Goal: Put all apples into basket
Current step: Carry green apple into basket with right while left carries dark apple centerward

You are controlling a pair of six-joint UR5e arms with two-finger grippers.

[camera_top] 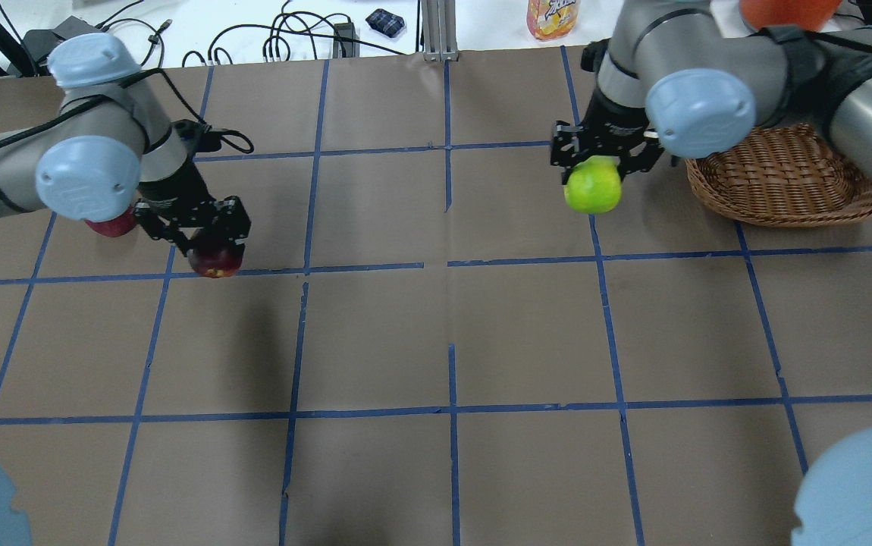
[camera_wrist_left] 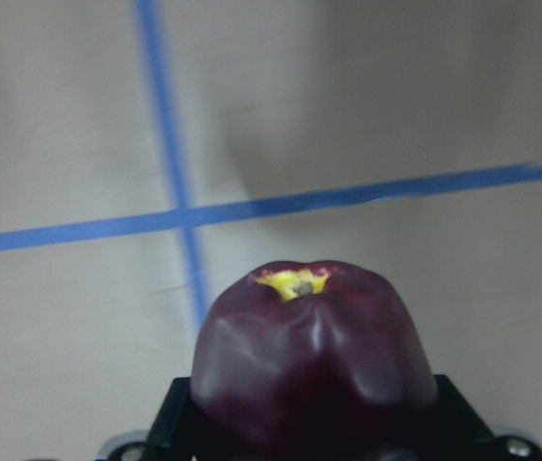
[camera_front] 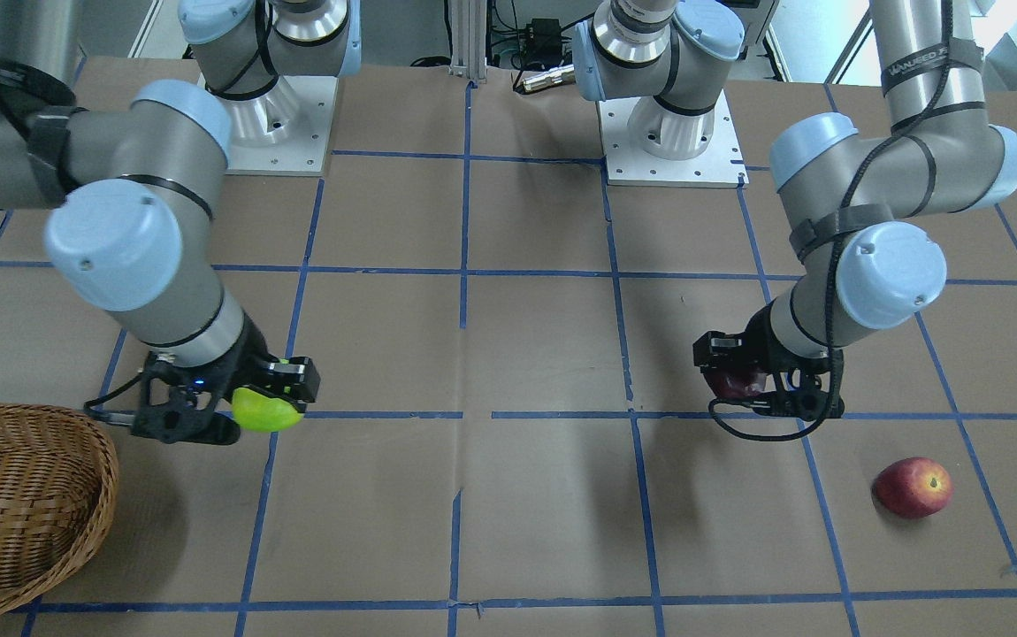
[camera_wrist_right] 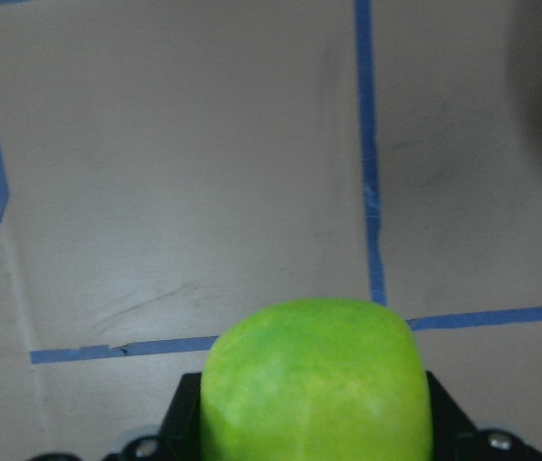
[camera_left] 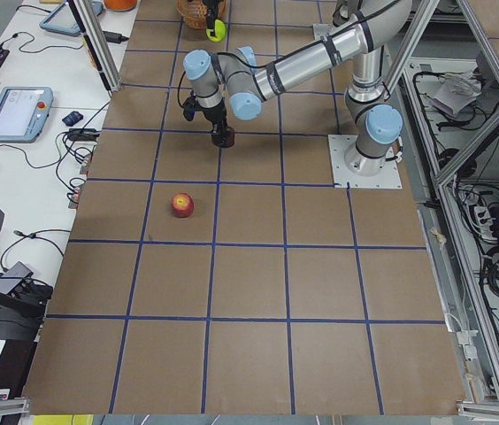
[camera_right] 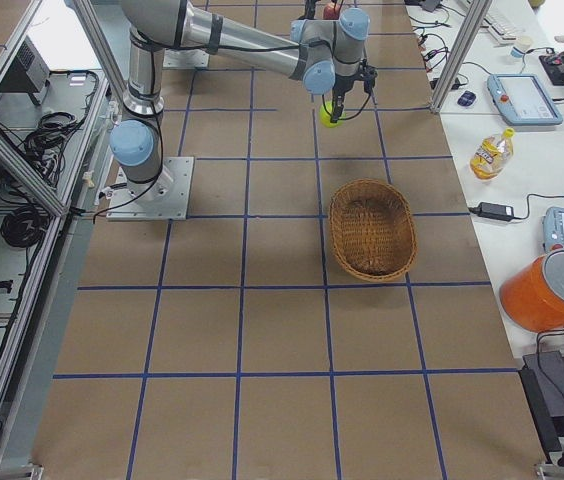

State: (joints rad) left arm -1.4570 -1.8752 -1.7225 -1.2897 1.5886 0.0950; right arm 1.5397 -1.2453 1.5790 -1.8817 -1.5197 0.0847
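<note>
Brown paper table (camera_front: pixel 544 354), blue tape grid. The front view shows me the red apple (camera_front: pixel 913 487) whole on the paper; overhead, the left arm (camera_top: pixel 87 178) hides most of it. Left gripper (camera_front: pixel 743 382) clamped on the maroon apple (camera_wrist_left: pixel 314 355), near the red one. Right gripper (camera_top: pixel 599 163) clamped on the green apple (camera_wrist_right: pixel 314 384), near the basket (camera_top: pixel 785 208). Drink bottle (camera_right: pixel 489 152) on the side bench. Count: three apples, one basket

Robotics lab: aluminium frame posts (camera_right: pixel 459 55), teach pendants (camera_left: pixel 15 112), loose cables (camera_top: pixel 284 38), blue tape grid (camera_top: pixel 527 407) on papered table (camera_top: pixel 534 334).
</note>
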